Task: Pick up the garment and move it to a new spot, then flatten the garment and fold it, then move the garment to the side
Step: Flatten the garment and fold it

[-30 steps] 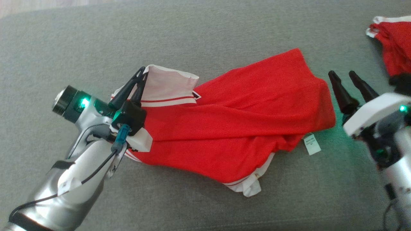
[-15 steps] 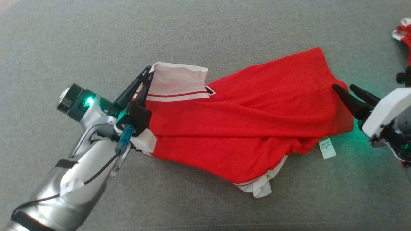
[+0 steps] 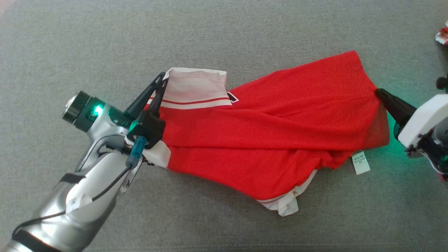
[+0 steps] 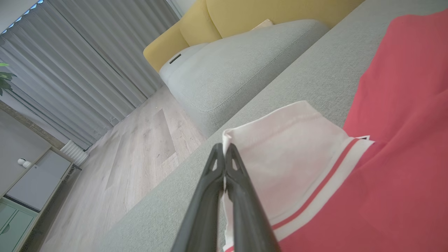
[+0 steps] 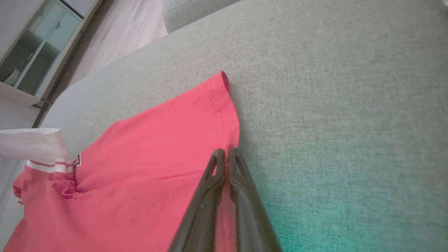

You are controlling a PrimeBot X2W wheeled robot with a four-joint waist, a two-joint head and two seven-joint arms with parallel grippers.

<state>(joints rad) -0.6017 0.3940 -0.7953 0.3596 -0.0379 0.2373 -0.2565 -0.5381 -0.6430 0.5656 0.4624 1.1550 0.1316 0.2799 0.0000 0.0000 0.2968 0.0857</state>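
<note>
Both pairs of fingers are pinched tight on cloth. In my head view the left fingers (image 3: 143, 98) sit left of centre, pressed together on the edge of the white flap (image 3: 196, 85) at one end of the garment (image 3: 273, 140). The left wrist view confirms it: the tips meet with the white fabric caught between them. At the right edge of the frame the right fingers (image 3: 393, 103) are closed on the red hem, and the right wrist view shows the hem (image 5: 229, 115) gathered at their tips. The red garment lies stretched between the two grips, rumpled, across the middle of the grey cushion (image 3: 224, 31). Its care label (image 3: 360, 162) hangs out at lower right, just beside the right fingers. A scrap of another red cloth (image 3: 442, 35) shows at the upper right edge.
</note>
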